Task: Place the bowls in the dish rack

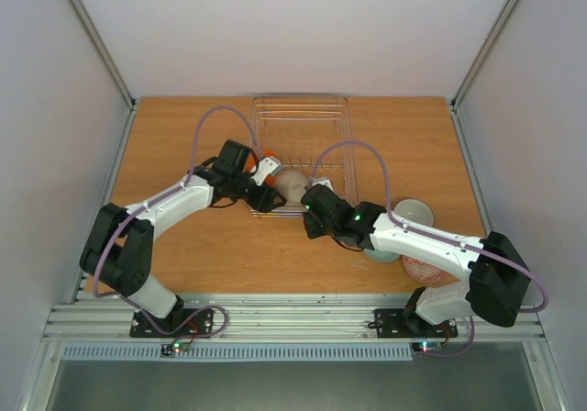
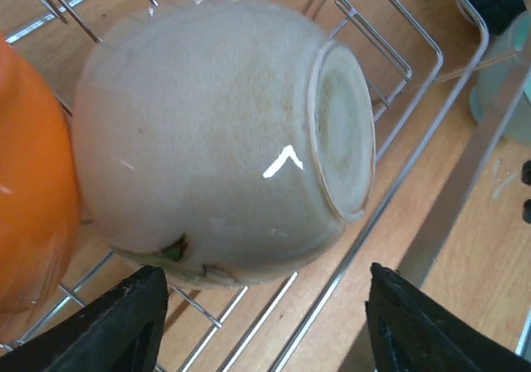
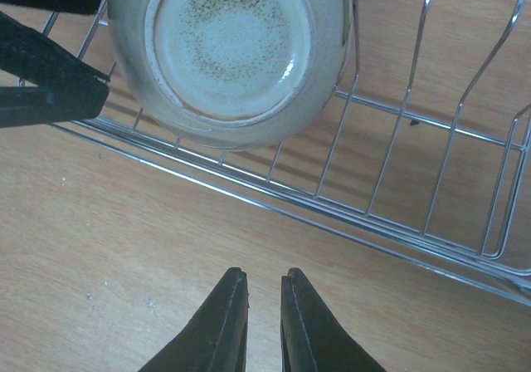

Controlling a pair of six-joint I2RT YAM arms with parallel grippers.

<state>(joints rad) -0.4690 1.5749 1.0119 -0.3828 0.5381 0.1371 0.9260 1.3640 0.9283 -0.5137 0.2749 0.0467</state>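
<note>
The wire dish rack (image 1: 303, 149) stands at the back middle of the table. A plain white bowl (image 1: 292, 188) lies on its side in the rack's near edge, foot ring toward the right arm; it also shows in the left wrist view (image 2: 224, 139) and the right wrist view (image 3: 228, 48). An orange-outside bowl (image 2: 29, 181) stands beside it in the rack. My left gripper (image 2: 265, 326) is open wide just left of the white bowl, not touching it. My right gripper (image 3: 264, 285) is shut and empty over bare table in front of the rack (image 3: 415, 181).
A pale mint-green bowl (image 1: 413, 214) and a red-and-white patterned bowl (image 1: 426, 269) sit on the table at the right, partly under my right arm. The left gripper's fingers (image 3: 50, 81) show at the left of the right wrist view. White walls enclose the table.
</note>
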